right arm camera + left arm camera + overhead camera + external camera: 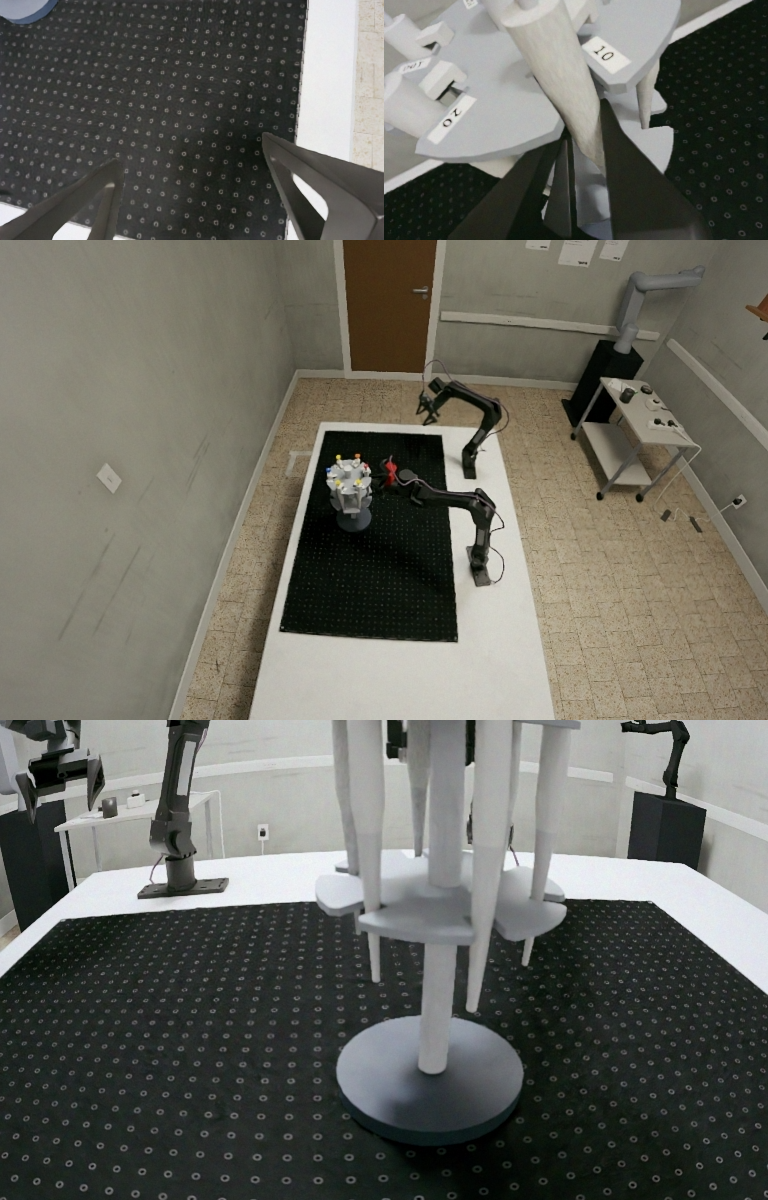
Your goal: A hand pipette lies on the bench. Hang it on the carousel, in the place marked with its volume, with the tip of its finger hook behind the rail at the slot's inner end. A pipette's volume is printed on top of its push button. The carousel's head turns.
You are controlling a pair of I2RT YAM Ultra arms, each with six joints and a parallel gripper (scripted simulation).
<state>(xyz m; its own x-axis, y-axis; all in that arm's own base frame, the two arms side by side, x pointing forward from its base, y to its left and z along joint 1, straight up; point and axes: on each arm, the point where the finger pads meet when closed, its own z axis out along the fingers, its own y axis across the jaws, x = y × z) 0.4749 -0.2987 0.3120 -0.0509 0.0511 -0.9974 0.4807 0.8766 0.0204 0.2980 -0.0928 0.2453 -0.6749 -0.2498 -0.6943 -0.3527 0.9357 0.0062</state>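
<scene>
- Clenching pipette (366, 472) (418, 804) (559, 75) with left tool (376, 483) (584, 110), upright at carousel (353, 516) (430, 1104) (499, 100) (22, 7), beside "10" label (606, 55).
- Probably seating hook; can't confirm.
- Next: check volume and hook, then release.
- Holding right tool (423, 418) (62, 815) (189, 153) spread, empty.

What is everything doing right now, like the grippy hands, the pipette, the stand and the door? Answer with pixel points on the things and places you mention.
Left end effector (377, 481) (585, 117): shut on the pipette
Right end effector (423, 417) (60, 814) (191, 147): open
Pipette (551, 62): held, beside the "10" label (605, 54)
Carousel (353, 520) (430, 1093) (501, 115) (22, 9): upright, holding other pipettes
Door (390, 307): closed
</scene>
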